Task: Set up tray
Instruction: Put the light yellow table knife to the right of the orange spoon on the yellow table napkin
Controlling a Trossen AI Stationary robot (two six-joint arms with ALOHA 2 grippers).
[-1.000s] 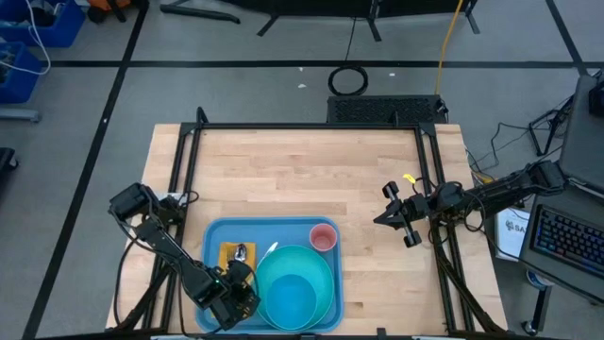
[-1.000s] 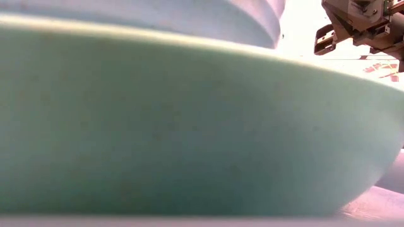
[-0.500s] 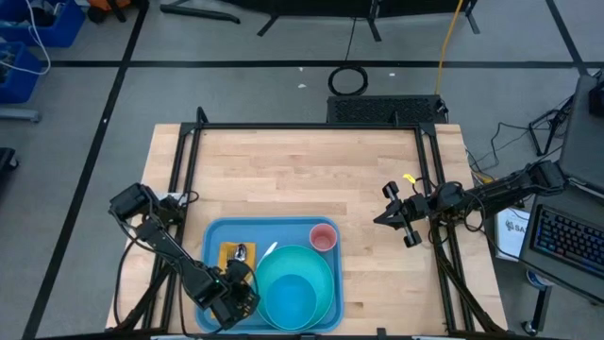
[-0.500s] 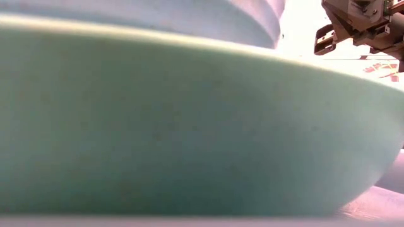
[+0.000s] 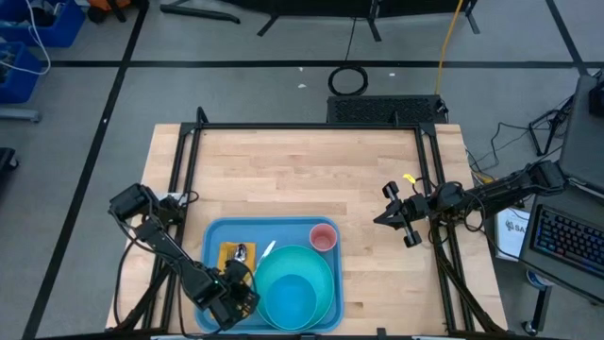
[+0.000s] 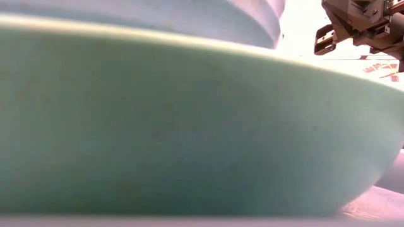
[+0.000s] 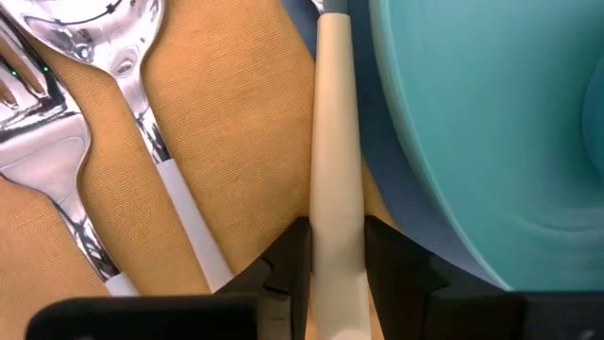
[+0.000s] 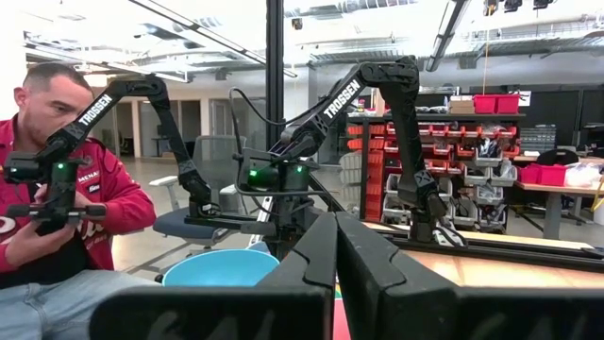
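Butcher-block worktop [image 5: 311, 170] carries the blue tray [image 5: 215, 236] at its near edge, holding a turquoise plate [image 5: 326, 274] with a bowl [image 5: 288, 297], a pink cup [image 5: 324, 237] and an orange napkin [image 7: 236, 142]; the left claw [image 7: 326, 274] is clamped on a cream knife handle [image 7: 335, 142]; I judge cutlery placing is under way, next lowering it beside the spoon [image 7: 123, 57] and fork [image 7: 38, 142], which only the wrist view separates; the right claw [image 5: 377, 220], fingers together, waits right of the tray.

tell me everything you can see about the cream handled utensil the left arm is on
The cream-handled utensil is a long, slim piece with a smooth, matte, plastic-looking handle. It lies flat on the blue tray, along one edge of the orange napkin and beside the turquoise plate. The left gripper has its jaws closed on the handle from both sides. Its working end is mostly out of the wrist view.
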